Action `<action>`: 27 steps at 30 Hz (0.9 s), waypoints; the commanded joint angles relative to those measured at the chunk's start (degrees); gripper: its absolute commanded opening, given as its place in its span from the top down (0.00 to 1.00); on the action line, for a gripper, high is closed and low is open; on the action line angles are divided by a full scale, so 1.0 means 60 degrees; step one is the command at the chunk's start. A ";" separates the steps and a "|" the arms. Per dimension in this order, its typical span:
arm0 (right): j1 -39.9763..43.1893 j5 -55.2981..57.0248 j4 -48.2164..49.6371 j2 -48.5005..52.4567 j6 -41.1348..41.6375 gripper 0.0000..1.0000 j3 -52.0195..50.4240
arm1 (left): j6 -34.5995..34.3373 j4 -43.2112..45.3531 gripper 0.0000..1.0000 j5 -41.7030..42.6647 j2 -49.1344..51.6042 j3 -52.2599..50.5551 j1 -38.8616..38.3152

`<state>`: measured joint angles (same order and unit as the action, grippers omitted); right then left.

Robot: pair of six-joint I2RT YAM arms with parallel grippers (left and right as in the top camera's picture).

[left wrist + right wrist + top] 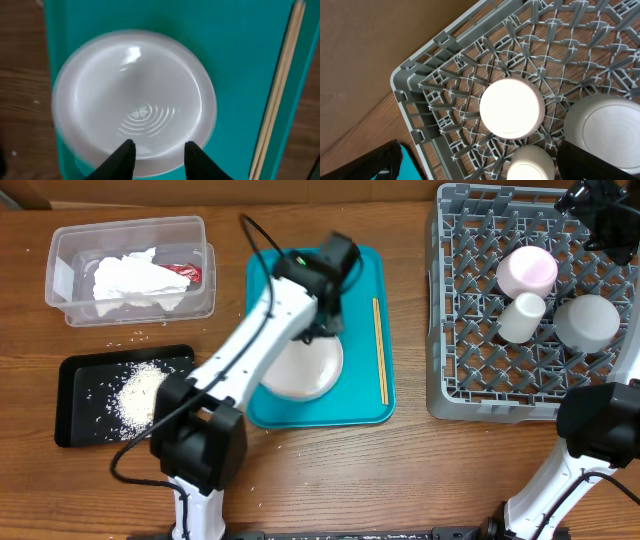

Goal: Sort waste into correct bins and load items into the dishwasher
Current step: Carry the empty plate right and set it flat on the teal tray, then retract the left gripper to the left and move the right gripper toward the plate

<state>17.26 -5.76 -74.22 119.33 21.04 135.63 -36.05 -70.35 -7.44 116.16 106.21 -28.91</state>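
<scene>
White plate (pixel 135 95) lying flat, thin chopsticks (pixel 278 95) nearby

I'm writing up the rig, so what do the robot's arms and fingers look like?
The left arm and right arm have white tubular links with bulky black joints. A black cable loops off the left arm. Its fingers are black and tapered.

One plate (pixel 315 372), one teal tray (pixel 362 406), one clear tub (pixel 60 258), one black tray (pixel 82 383), one rack (pixel 452 330), three dishes (pixel 527 272).
</scene>
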 commanded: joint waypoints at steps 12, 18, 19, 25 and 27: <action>0.0022 -0.0044 0.0149 -0.0098 0.0091 0.00 0.0084 | -0.0029 -0.1472 0.00 -0.0040 -0.0517 0.2798 0.4164; 0.0018 -0.1825 0.0991 -0.0098 0.0947 0.00 0.0084 | -0.0022 -0.1497 0.00 -0.0080 -0.0503 0.2798 0.5639; 0.0018 -0.2310 0.0951 -0.0098 0.0951 0.00 0.0084 | -0.0022 -0.1494 0.00 -0.0080 -0.0503 0.2798 0.5818; -0.0933 -0.4437 0.0594 0.0011 -0.1322 0.05 0.0076 | -0.0025 -0.1490 0.00 -0.0076 -0.0503 0.2798 0.6757; -0.1672 -0.3836 0.0146 0.0073 -0.2058 0.19 0.0076 | -0.0025 -0.1494 0.00 -0.0073 -0.0503 0.2798 0.6961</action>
<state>14.04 -26.30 -71.46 119.33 18.22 135.63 -36.10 -79.13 -8.38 114.65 121.97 11.53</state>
